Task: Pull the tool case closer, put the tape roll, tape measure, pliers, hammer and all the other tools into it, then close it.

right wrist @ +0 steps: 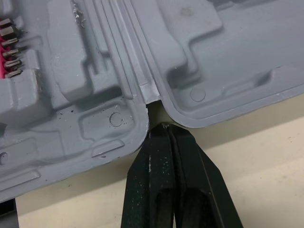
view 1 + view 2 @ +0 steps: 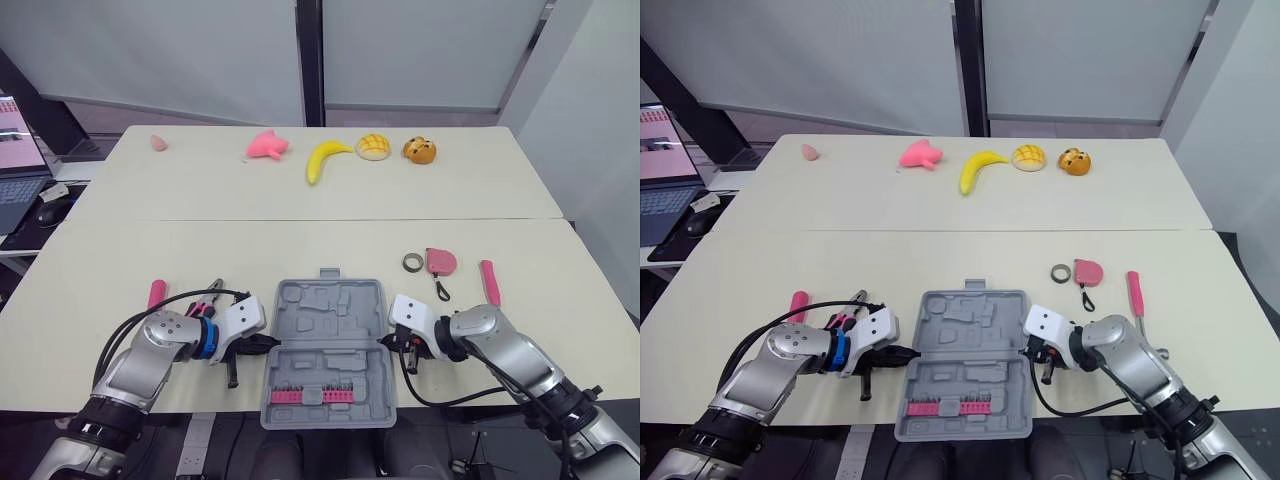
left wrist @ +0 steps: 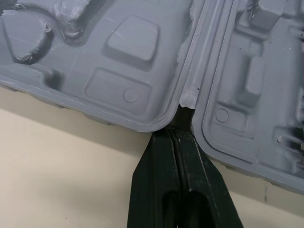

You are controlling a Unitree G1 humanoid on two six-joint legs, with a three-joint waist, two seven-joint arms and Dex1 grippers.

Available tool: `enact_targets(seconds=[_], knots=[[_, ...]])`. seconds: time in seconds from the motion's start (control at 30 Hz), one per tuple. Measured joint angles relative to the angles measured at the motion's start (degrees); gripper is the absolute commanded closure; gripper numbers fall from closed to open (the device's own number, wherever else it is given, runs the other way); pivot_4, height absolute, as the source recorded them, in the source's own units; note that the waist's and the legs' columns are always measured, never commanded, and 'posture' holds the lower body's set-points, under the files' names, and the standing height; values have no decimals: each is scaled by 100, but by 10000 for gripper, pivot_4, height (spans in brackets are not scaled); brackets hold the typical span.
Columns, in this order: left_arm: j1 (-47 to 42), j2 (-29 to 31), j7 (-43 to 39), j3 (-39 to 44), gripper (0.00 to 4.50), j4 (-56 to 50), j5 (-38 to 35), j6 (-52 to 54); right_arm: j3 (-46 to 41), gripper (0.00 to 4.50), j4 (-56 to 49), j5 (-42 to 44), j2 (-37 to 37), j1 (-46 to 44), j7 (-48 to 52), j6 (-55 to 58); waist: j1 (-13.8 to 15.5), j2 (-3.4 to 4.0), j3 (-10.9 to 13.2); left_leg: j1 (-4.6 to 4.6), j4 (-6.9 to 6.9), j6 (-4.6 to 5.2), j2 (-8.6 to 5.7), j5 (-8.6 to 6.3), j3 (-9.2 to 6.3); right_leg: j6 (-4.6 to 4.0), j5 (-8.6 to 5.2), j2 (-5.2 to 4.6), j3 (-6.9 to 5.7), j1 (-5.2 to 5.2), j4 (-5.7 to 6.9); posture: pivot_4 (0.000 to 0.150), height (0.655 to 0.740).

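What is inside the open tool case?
The tool case holds only a pink strip of bits in its near half; the other slots are bare. Nothing covers its inside.

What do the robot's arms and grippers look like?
The left arm and right arm are rounded, silver-grey, with white wrist housings and black cables; the left wrist has a blue ring. The left gripper and right gripper each have two black tapered fingers.

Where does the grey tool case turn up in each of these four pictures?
Left eye view: tool case lies open, bottom centre.
Right eye view: bottom centre.
Left wrist view: just beyond left gripper.
Right wrist view: just beyond right gripper.
Shared landmark: hinge seam between its halves.
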Motion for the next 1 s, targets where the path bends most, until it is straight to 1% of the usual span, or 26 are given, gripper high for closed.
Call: enact_targets(seconds=[1.0], knots=[[241,113,-21,0,45000,-265,-74,89,163,44774,-256,244,-270,40,116,269,-1,0,0,0,0,0,0,0,0,5,-3,0,0,1,-3,1500,7255]])
